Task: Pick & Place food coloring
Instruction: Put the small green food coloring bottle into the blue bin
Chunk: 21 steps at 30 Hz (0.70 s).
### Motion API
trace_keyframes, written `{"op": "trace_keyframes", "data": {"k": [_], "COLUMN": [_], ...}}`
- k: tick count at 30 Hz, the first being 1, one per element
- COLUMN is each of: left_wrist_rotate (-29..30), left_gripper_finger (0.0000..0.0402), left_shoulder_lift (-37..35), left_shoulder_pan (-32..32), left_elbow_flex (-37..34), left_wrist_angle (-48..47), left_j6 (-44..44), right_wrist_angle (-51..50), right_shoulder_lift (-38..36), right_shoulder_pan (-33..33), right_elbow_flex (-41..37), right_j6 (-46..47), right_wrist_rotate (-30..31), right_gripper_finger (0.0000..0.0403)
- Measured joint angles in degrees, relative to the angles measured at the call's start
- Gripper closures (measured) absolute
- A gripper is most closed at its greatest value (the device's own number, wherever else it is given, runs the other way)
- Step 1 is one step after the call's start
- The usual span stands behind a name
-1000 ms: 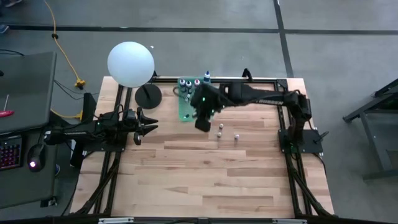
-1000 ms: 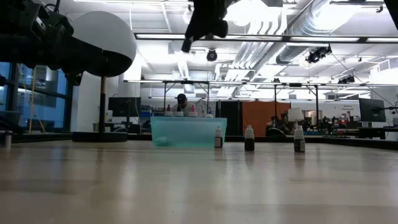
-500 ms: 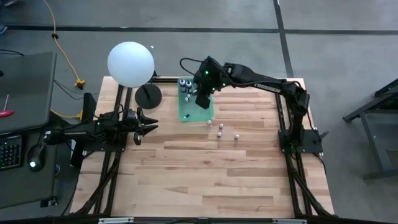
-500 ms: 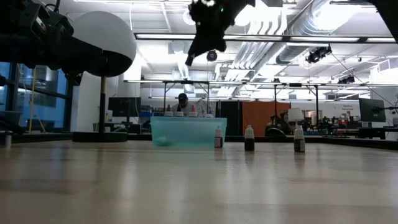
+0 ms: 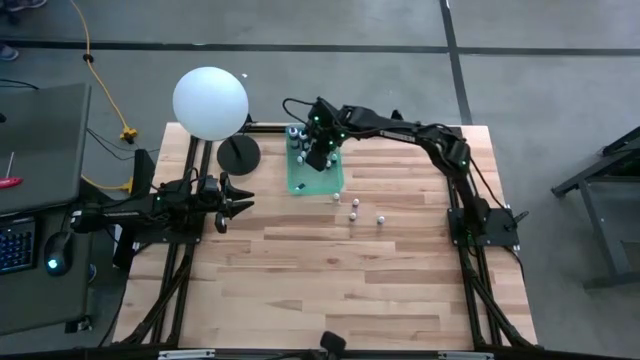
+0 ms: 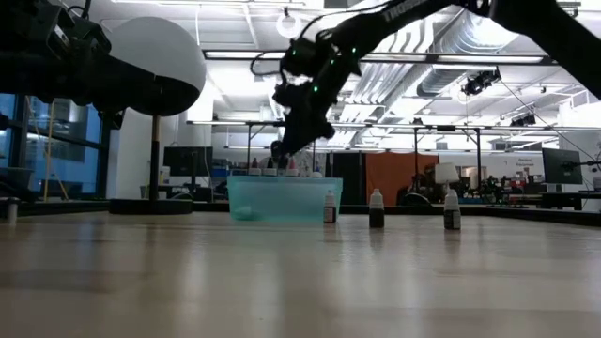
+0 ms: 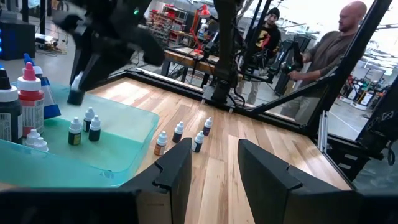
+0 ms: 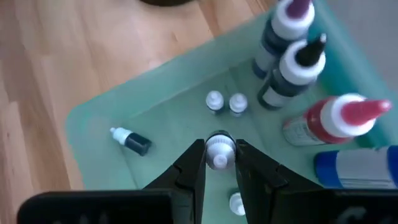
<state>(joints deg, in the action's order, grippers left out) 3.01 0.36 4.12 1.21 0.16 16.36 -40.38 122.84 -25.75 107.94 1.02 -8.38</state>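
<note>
The food coloring is small white-capped bottles. Several stand on the wood (image 5: 354,204) (image 6: 377,208) just near of the green tray (image 5: 330,180) (image 8: 99,118). Inside the tray are several small upright bottles (image 8: 225,102), one lying on its side (image 8: 132,141), and larger bottles (image 8: 292,68) at its far end. My right gripper (image 5: 316,155) (image 8: 219,163) hangs over the tray, shut on one small bottle (image 8: 219,149). My left gripper (image 5: 238,205) (image 7: 214,171) waits at the table's left, level and open. My right gripper pinches the small bottle at its white cap (image 8: 219,144) between the two fingertips (image 8: 198,163). The fingers slant down from the table's right side. The bottle sits upright in the hold over the tray; the cap hides its body.
A white ball lamp (image 5: 210,103) on a black round base (image 5: 238,155) stands at the table's far left, close to the tray. People stand beyond the table in the left wrist view (image 7: 336,50). Bare wood covers the near half (image 5: 330,290).
My right gripper has gone from over the tray's near edge toward the table's far edge and has sunk from high up to just above the bottles in the tray. The bottles on the wood have stayed where they were.
</note>
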Motion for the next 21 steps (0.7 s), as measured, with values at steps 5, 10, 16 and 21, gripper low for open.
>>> {"op": "trace_keyframes", "data": {"k": [5, 10, 16, 21], "left_wrist_rotate": [0.0, 0.0, 0.0, 0.0], "left_gripper_finger": [0.0273, 0.0273, 0.0273, 0.0273], "left_shoulder_lift": [0.0, 0.0, 0.0, 0.0], "left_shoulder_pan": [0.0, 0.0, 0.0, 0.0], "left_elbow_flex": [0.0, 0.0, 0.0, 0.0], "left_wrist_angle": [0.0, 0.0, 0.0, 0.0], "left_j6": [0.0, 0.0, 0.0, 0.0], "right_wrist_angle": [1.9, 2.8, 3.6, 3.0], "right_shoulder_lift": [3.1, 4.7, 4.8, 4.8], "right_shoulder_pan": [-0.4, -0.1, -0.1, 0.1], "right_elbow_flex": [0.0, 0.0, 0.0, 0.0], "right_j6": [1.8, 3.1, 5.5, 12.1], "right_wrist_rotate": [-1.9, -1.3, 0.2, 1.5], "right_gripper_finger": [0.0332, 0.0334, 0.0334, 0.0332]}}
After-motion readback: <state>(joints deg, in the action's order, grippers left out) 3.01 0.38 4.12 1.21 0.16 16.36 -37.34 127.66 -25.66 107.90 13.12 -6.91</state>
